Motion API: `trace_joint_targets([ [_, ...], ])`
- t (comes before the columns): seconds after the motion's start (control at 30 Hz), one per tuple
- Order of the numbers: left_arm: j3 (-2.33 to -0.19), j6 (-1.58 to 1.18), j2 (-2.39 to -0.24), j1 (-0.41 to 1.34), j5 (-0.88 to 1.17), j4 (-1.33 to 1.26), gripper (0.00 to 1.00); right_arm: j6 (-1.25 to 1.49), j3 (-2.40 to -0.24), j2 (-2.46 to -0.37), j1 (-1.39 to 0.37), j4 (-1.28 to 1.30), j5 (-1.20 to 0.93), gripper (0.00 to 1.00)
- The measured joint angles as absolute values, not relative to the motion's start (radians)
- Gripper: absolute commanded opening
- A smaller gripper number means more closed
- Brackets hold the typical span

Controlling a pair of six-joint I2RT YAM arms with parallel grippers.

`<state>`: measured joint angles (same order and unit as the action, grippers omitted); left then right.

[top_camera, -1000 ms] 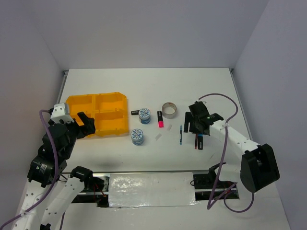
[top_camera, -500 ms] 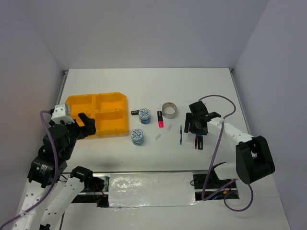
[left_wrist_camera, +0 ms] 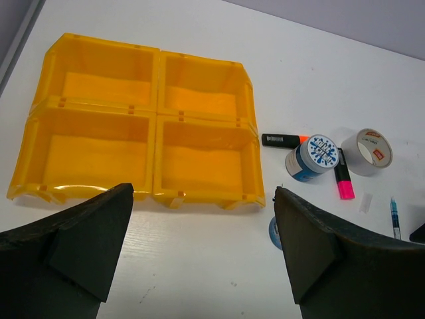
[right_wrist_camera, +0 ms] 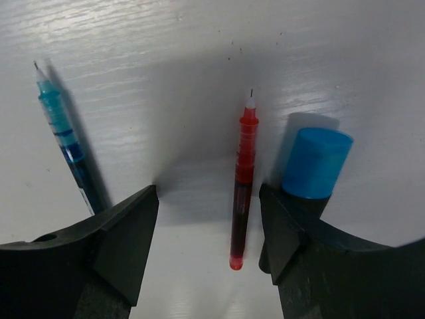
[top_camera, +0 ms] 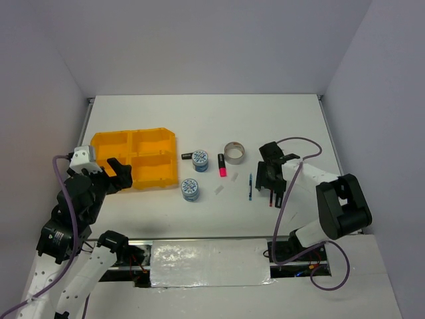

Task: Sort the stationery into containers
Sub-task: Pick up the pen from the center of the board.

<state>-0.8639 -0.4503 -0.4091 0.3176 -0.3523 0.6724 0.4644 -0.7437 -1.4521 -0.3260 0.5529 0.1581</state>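
Right hand (right_wrist_camera: 207, 211) spread astride red pen (right_wrist_camera: 243, 174) | blue pen (right_wrist_camera: 64, 135) outside | left hand (left_wrist_camera: 202, 199) spread

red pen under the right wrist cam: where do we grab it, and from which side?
Mid-barrel of the red pen, straight down from above, closing across its width. It lies flat on the table, thin and straight, so nothing gets under it. The open right gripper straddles it. A blue cap lies close beside it, so that finger has little room.
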Motion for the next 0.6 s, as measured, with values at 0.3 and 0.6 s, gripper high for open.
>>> trace_joint_targets([
  [0.3,-0.864,-0.450,-0.379,0.320,-0.340,0.672,0.99,0.481,-0.750,-1.468,-0.314,0.558,0.160,0.40],
  [0.6,-0.863,-0.450,-0.375,0.324,-0.339,0.672,0.99,0.474,-0.764,-1.487,-0.310,0.575,0.161,0.02],
])
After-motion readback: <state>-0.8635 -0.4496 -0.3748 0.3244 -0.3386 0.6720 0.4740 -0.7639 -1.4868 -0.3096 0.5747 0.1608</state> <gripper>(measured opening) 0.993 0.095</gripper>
